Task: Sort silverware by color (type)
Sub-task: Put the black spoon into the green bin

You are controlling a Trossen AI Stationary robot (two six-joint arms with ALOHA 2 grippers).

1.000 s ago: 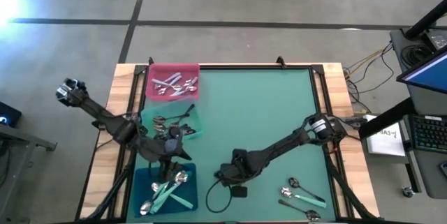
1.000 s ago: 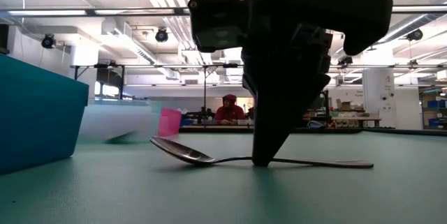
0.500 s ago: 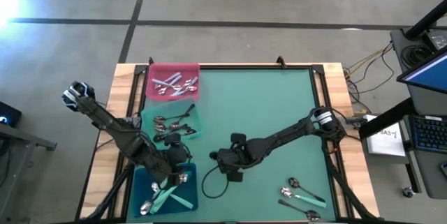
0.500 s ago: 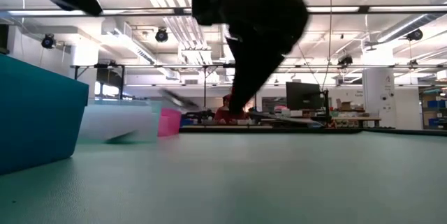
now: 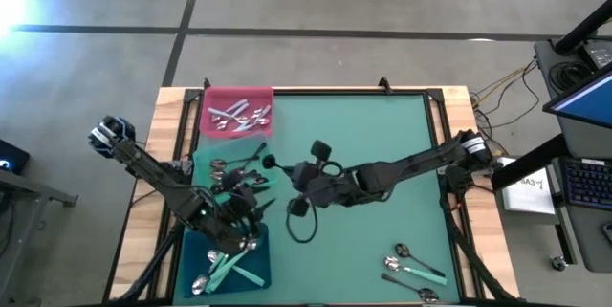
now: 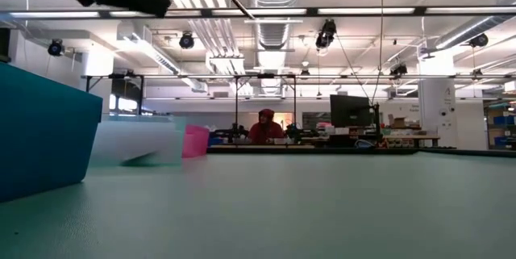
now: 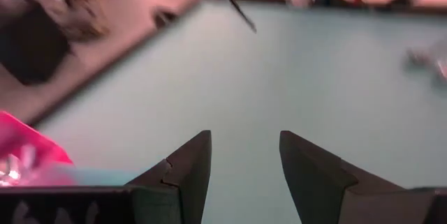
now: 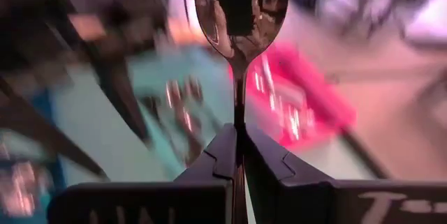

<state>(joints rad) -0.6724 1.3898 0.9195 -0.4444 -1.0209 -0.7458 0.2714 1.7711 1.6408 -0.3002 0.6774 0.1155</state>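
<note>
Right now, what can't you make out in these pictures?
- Spoon handle: right wrist view, buried between the right gripper's shut fingers.
- Pink tray's pieces: high view, too small to count.
- Blue tray's contents: low view, behind its wall.
- Room beyond the table: left wrist view, blurred.

Pink tray point(image 5: 236, 99), green tray point(image 5: 271, 167), blue tray point(image 5: 261, 266).

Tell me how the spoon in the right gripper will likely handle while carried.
The spoon looks like polished metal, so probably stiff but slippery. The right gripper pinches only its thin handle, bowl far out, so it may pivot or slide if swung fast.
</note>
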